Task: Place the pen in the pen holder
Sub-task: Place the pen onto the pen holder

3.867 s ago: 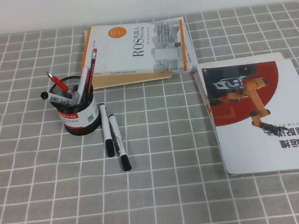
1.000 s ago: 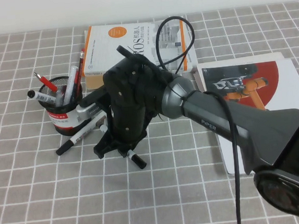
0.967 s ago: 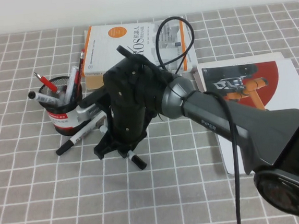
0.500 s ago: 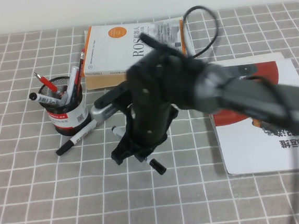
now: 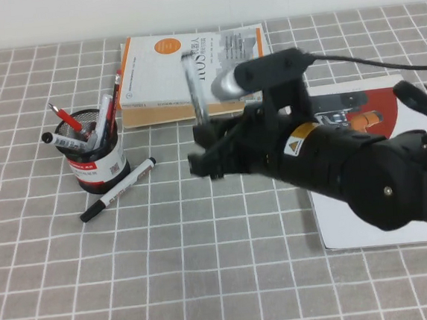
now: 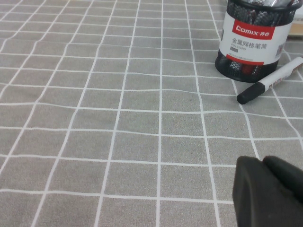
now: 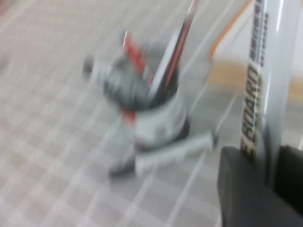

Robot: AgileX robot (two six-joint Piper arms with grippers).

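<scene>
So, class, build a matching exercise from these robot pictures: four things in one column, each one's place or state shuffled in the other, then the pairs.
Things
1. white-barrelled marker with print
2. white marker with black cap
3. round black mesh pen holder
4. left pincer

Places or states
A. lying on the grey checked cloth beside the holder
B. standing upright, filled with pens
C. held upright in the right pincer
D. low over bare cloth, holding nothing

Pairs: 1-C, 2-A, 3-B, 4-D
</scene>
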